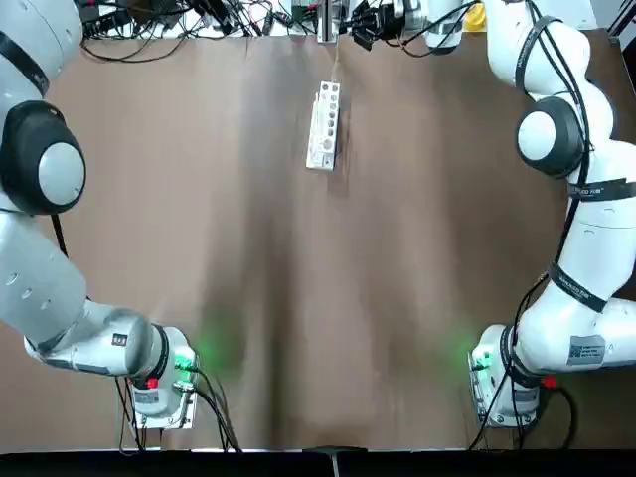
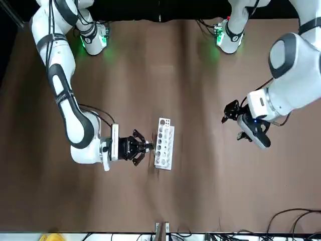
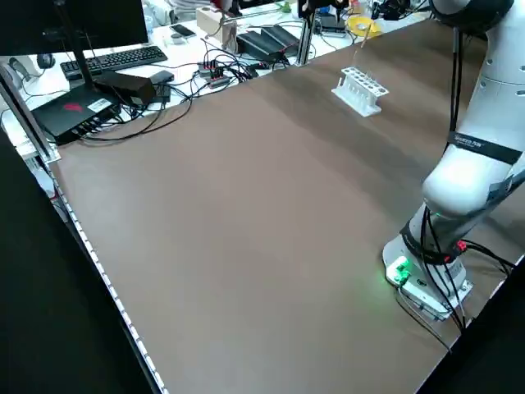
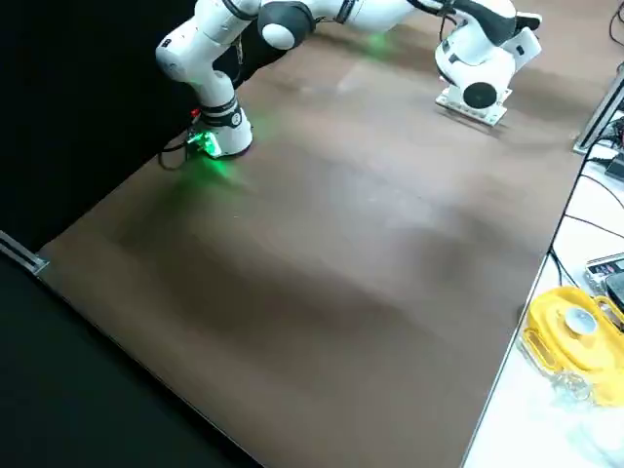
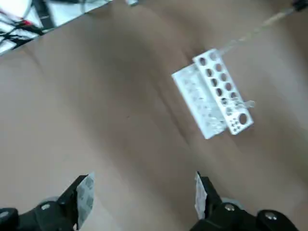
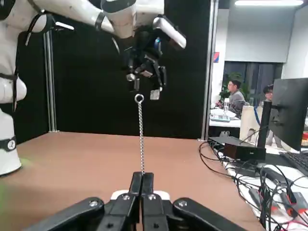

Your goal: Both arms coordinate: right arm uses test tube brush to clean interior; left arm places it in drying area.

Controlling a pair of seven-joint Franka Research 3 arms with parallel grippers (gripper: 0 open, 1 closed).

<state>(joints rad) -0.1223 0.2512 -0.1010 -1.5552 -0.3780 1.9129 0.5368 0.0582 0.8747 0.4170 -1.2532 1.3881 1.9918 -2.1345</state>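
two grippers over the table. right gripper [image 6: 142,175], at the far side just right of the middle, had its fingers closed together on the test tube brush [image 6: 141,139]. left gripper [image 5: 144,187] was raised over the table to the left of the rack, fingers wide apart, nothing between them.

brush location: far middle, held upright or nearly so; ring uppermost, lower end reaching down to the far end of the white rack [image 1: 323,129]. could not tell whether the tip had entered a hole. a clear piece [image 5: 246,103] showed at the rack's near part; probably a tube, too faint to confirm.

handling, judged: brush should be very light. twisted stem looked stiff along its length, but thin enough to bend if pushed sideways against a rim. ridged, twisted wire might roll or slip in flat pads, so the firm pinch on the stem below the ring seemed right; bristles best left ungripped. strokes ought to run straight, in line with the hole.

the clear piece, if glass, would be slick and brittle: take it lightly near its upper end, lift straight, no twisting. rack looked light and likely to shift if the brush dragged on it.
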